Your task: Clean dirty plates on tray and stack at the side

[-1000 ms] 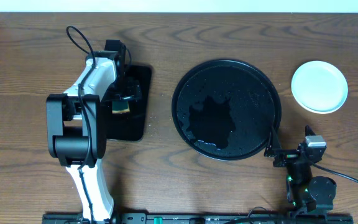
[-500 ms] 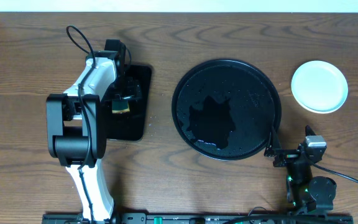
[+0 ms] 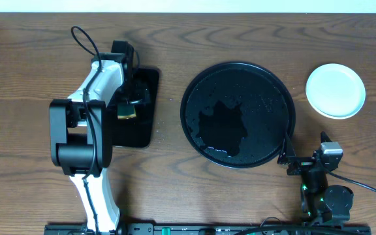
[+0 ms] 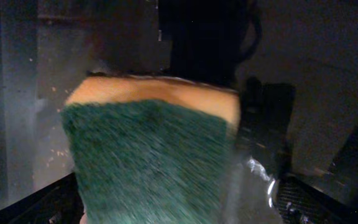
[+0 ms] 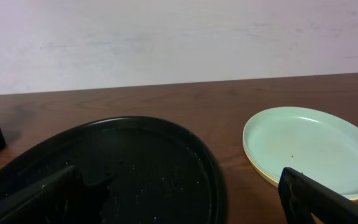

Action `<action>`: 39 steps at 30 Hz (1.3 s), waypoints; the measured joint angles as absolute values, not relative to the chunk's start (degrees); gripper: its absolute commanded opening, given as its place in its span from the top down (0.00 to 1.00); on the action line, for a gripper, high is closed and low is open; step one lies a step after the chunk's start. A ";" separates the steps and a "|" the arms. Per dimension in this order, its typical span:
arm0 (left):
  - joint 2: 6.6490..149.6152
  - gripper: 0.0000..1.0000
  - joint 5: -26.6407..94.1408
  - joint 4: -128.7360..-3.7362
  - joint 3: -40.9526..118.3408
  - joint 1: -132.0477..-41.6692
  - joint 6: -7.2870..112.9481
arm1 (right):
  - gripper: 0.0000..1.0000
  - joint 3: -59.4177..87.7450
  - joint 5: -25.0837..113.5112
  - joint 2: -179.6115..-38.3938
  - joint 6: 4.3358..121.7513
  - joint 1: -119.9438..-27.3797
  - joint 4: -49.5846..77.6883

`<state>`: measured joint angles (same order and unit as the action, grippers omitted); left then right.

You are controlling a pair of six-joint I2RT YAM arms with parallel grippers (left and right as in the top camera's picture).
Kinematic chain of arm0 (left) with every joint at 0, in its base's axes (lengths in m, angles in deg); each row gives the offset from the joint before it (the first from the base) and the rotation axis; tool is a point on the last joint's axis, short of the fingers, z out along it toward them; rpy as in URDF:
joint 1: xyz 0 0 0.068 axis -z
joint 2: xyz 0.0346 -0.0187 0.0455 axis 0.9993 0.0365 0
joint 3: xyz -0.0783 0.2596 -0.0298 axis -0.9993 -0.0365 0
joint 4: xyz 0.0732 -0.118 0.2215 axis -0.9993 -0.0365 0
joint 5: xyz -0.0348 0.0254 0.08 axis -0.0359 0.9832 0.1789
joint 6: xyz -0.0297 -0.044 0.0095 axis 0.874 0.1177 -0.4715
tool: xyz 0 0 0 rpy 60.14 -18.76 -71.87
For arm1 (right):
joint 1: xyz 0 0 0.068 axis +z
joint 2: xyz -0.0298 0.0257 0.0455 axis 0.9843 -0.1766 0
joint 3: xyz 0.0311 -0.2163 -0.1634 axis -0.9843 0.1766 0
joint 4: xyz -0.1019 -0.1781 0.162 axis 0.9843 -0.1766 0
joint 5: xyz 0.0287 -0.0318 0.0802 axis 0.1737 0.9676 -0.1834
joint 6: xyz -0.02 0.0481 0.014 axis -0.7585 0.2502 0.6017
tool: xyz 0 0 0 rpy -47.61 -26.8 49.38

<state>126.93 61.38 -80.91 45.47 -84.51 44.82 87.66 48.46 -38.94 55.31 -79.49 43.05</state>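
Observation:
The plates (image 3: 335, 91) sit in a stack on the table to the right of the round black tray (image 3: 266, 85), mint-white on top. In the right wrist view a pale yellow edge shows under the top plate (image 5: 309, 149). The tray (image 5: 142, 168) holds no plate and shows wet patches. My left gripper (image 3: 126, 108) is shut on a green and yellow sponge (image 4: 148, 155) over the small rectangular black tray (image 3: 136, 130). My right gripper (image 3: 299, 160) is open and empty, raised at the front right, just off the round tray's rim.
The left arm's white body (image 3: 87, 130) lies along the left side of the table. The right arm's base (image 3: 325, 196) is at the front edge. A pale wall (image 5: 179, 37) runs behind the table.

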 measured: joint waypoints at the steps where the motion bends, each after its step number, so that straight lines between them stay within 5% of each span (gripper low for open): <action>1: 125.53 0.04 61.38 -81.00 45.36 -83.98 44.82 | 0.01 87.66 48.44 -38.94 55.31 -79.49 43.05; 18: 55.48 0.04 61.60 -81.02 45.19 -82.21 44.82 | 0.01 87.66 48.68 -38.92 55.33 -79.49 43.02; 31: 30.21 0.04 61.60 -99.12 38.91 -82.21 44.84 | 0.01 87.66 48.88 -38.92 55.33 -79.49 43.02; 34: 23.54 0.04 61.55 -91.89 27.59 -82.21 44.91 | 0.01 87.66 48.90 -38.90 55.33 -79.49 43.02; 39: 11.79 0.04 61.33 -58.66 3.07 -82.21 44.89 | 0.01 87.66 48.92 -38.92 55.33 -79.49 43.07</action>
<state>11.79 61.33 -58.66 3.07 -82.21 44.89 87.66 48.92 -38.92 55.33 -79.49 43.07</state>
